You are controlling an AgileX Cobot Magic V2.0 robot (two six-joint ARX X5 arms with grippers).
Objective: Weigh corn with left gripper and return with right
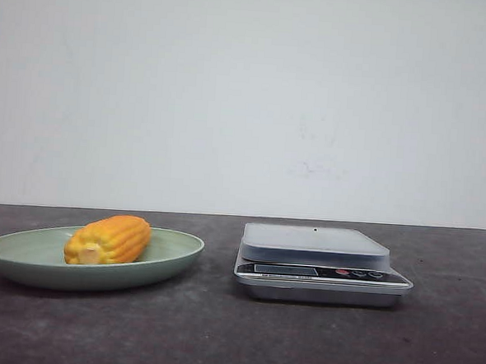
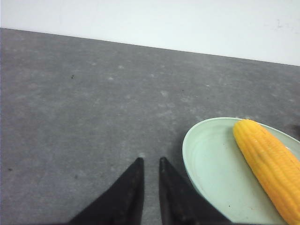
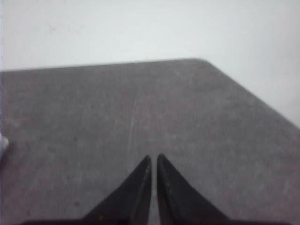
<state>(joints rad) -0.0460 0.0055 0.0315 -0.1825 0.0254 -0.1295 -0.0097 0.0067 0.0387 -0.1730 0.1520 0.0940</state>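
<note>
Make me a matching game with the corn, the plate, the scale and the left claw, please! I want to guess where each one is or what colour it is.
Things:
1. corn
2. plate
3. scale
4. left claw

Clues:
A. silver-grey, standing on the table to the right of the plate
B. black, with its tips close together over the bare table beside the plate
C. orange-yellow, lying on the plate
D. pale green, sitting on the dark table

Right pairs: 1-C, 2-D, 3-A, 4-B
</note>
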